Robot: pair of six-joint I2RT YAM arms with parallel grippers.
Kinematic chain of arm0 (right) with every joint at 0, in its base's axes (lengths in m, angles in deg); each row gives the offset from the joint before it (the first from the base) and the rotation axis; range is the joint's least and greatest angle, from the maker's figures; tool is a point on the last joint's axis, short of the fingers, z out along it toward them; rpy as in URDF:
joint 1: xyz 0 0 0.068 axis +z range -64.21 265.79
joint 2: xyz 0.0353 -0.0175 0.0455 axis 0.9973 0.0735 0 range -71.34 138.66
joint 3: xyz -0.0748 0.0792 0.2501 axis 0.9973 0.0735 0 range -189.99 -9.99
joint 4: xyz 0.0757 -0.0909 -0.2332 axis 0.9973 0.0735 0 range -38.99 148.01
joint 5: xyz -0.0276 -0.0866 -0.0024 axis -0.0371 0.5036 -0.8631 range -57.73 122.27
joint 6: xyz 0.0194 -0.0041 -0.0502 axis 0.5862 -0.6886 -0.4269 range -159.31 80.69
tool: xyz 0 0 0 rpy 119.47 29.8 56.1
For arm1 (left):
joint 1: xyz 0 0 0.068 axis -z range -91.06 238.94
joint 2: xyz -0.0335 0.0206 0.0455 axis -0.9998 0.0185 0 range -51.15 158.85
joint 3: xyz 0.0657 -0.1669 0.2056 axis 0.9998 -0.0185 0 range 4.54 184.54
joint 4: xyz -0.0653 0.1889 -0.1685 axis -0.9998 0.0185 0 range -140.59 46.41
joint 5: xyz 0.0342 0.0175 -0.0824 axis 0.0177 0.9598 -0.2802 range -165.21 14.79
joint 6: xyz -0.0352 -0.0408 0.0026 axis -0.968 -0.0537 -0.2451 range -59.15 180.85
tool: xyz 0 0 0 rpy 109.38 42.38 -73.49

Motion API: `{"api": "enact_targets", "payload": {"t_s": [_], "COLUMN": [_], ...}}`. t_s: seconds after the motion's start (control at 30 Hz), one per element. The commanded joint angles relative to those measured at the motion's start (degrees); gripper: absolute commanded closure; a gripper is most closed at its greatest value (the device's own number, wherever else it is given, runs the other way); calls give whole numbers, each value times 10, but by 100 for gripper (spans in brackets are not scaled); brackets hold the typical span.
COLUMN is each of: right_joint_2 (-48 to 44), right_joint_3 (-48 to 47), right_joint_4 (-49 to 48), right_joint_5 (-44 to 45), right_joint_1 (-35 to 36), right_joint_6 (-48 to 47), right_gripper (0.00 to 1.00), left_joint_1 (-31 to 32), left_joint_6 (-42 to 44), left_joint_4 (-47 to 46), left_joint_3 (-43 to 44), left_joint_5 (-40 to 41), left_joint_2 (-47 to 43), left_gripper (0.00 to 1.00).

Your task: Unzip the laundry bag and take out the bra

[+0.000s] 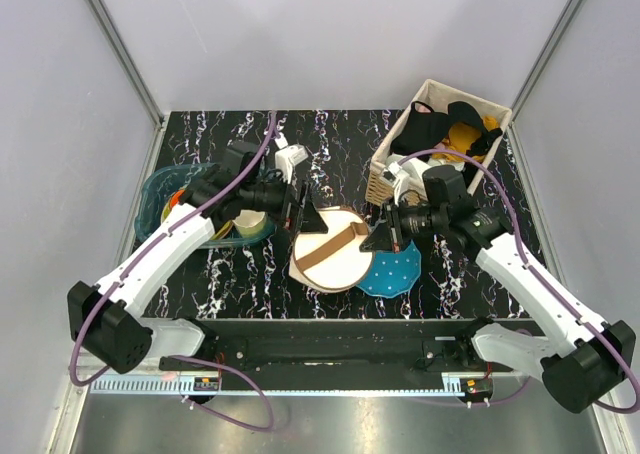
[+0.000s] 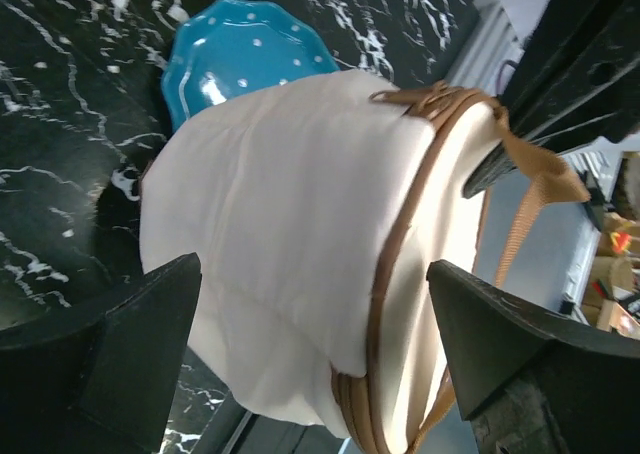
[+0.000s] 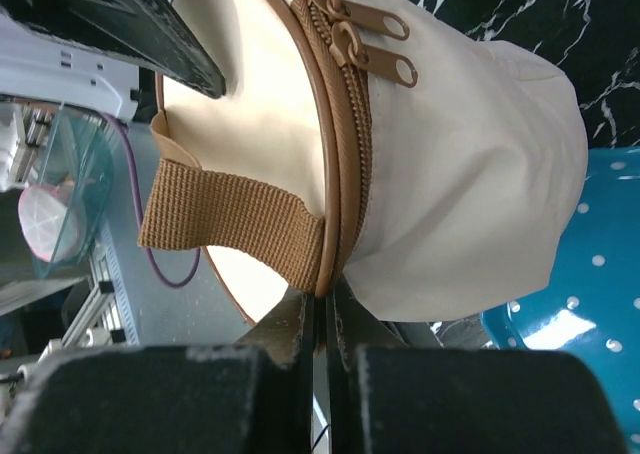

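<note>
A cream, dome-shaped fabric laundry bag with brown zip trim [image 1: 345,266] is held up by the right gripper above the middle of the black, white-veined bench [image 1: 240,274]. It is between the two arms, and its edge overlaps a blue, white-dotted scalloped disc [image 1: 398,270] on its right. The bag's two brown zip pulls [image 3: 375,44] lie side by side at one end of the zip, which is shut, so its contents are hidden. A brown webbing strap [image 3: 225,224] crosses its flat face.

The right gripper [image 3: 322,314] has its fingers pressed together, pinching the bag's brown trim just beside the strap's root. The left gripper [image 1: 308,216] is spread wide, one finger on each side of the bag's rounded body.

At the far right, a white-lined wicker basket [image 1: 385,164] holds black clothes [image 1: 425,129] and mustard-yellow clothes [image 1: 462,134]. At the far left, a translucent teal bowl [image 1: 150,199] holds items too indistinct to identify.
</note>
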Motion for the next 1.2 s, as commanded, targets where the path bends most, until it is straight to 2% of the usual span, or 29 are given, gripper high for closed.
{"api": "enact_targets", "payload": {"t_s": [0.0,0.07,0.13,0.23,0.37,0.4,0.43,0.5,0.53,0.57,0.6,0.63,0.73,0.8,0.83,0.87,0.97,1.03,1.1,1.13,1.17], "right_joint_2": [14,19,23,32,44,44,46,49,51,56,61,66,64,48,43,32,0,-22,-53,-61,-74], "right_joint_3": [-29,-32,-34,-40,-56,-59,-61,-69,-73,-81,-87,-100,-111,-115,-121,-122,-108,-64,-16,36,62], "right_joint_4": [30,37,38,44,57,60,60,70,72,76,95,107,121,118,120,121,96,35,-65,-104,-193], "right_joint_5": [-56,-58,-63,-55,-50,-49,-49,-40,-29,19,44,69,150,220,248,296,322,323,286,273,241], "right_joint_1": [3,3,3,3,5,5,5,6,5,6,6,6,6,6,6,6,6,6,6,5,7], "right_joint_6": [-41,-44,-45,-48,-57,-59,-60,-62,-57,-49,-42,-40,-16,15,24,33,82,167,275,311,374], "right_gripper": [100,100,100,100,100,100,100,100,100,100,73,51,16,14,0,0,0,0,0,0,0], "left_joint_1": [-1,-1,1,17,50,54,57,57,57,55,53,48,18,-5,-32,-46,-88,-94,-94,-94,-95], "left_joint_6": [-11,-14,-18,-19,-24,-23,-23,-28,-32,-33,-35,-42,-76,-105,-143,-161,-252,-331,-373,-395,-397], "left_joint_4": [-52,-50,-53,-54,-50,-50,-50,-49,-43,-35,-29,-29,-34,-55,-69,-83,-130,-214,-292,-294,-287], "left_joint_3": [23,28,30,32,45,47,49,54,58,66,68,69,67,56,49,39,17,-12,-47,-49,-42], "left_joint_5": [-111,-167,-184,-192,-185,-180,-175,-146,-129,-96,-89,-86,-63,-43,-40,-41,-12,5,2,4,15], "left_joint_2": [7,22,43,59,79,82,86,89,90,90,89,86,79,62,57,48,27,-13,-37,-41,-43], "left_gripper": [1,1,2,8,10,15,43,91,100,100,100,100,100,100,100,100,100,100,100,100,100]}}
